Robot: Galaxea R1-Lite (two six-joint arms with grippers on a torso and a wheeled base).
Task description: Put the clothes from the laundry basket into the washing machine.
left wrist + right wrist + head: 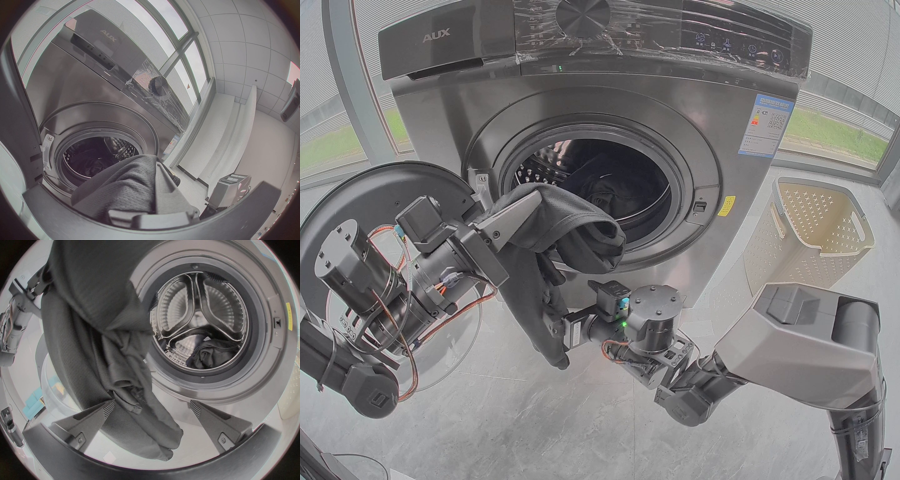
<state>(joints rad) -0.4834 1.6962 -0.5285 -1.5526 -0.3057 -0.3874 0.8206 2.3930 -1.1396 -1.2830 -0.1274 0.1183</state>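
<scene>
Right gripper (pixel 150 404) sat low, fingers spread, holding nothing; the cloth's tail hung just beside one finger. Left gripper (pixel 528 209) was clamped on the dark garment (pixel 575 234), long axis hanging down and top fold at the drum mouth (pixel 600 181). Drum straight ahead, left arm nearer. Open door (pixel 375 194) on its left. Second garment (pixel 212 354) lay inside. Laundry basket (pixel 819 225) stood well off right.

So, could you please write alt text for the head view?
The left gripper holds a dark garment at the open mouth of the washing machine. The right gripper is below, at its hanging part; the laundry basket is beside the machine.
</scene>
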